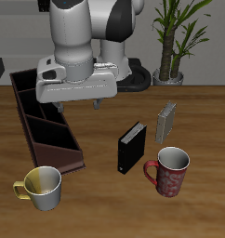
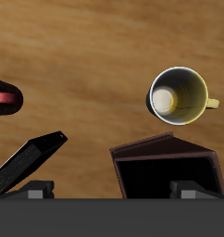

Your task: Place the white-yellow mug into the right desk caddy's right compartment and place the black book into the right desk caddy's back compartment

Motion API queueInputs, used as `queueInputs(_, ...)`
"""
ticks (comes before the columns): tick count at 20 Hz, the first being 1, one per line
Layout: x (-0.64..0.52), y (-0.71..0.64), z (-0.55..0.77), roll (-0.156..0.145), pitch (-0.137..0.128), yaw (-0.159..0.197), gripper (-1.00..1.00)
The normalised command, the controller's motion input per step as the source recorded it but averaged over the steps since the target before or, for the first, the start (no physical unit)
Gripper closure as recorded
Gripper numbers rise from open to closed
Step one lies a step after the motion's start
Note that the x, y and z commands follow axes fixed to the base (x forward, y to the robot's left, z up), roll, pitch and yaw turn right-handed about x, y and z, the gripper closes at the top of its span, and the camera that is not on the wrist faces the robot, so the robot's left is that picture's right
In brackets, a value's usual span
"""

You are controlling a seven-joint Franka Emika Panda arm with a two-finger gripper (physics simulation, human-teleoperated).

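Raised gripper (image 1: 78,103) above the table (image 1: 198,121), short fingers apart and closed on nothing, poised over the stretch between the right desk caddy (image 1: 45,121) and the black book (image 1: 131,147). White-yellow mug (image 1: 43,186) upright near the front edge, just off the caddy's low front lip and apart from it, yellow handle turned away from the caddy toward the table's side edge. In the wrist view: mug (image 2: 178,95) seen from above, yellow inside exposed, rim unobstructed, close by the caddy's end cell (image 2: 167,167). Black book upright at mid-table, near the dark red patterned mug (image 1: 168,171) and not touching it; grey patterned book (image 1: 166,122) upright farther back. Both task items outside the caddy, so judged at the opening step: approach to the mug.

For a sound grasp: travel toward the front edge until centred over the mug wall, not its hollow; one finger inside the rim and one outside, on the side away from the handle; straight descent, no sideways push against the caddy lip. Closing only once the wall sits well between the fingers. Lift high enough to clear the caddy's dividers before any move across. Chief risk, as judged: tipping the mug by glancing contact on the rim
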Motion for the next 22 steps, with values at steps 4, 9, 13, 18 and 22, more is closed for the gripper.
queueInputs(4,0.31,-0.17,-0.1,0.026,-0.012,0.095,-1.0)
queueInputs(9,0.22,-0.22,-0.11,0.005,-0.015,0.029,-1.0)
queueInputs(13,0.18,-0.15,-0.15,-0.019,0.001,0.048,-1.0)
queueInputs(18,0.14,-0.16,-0.23,-0.023,-0.022,0.035,-1.0)
queueInputs(22,0.13,-0.05,-0.3,-0.052,-0.067,0.03,-1.0)
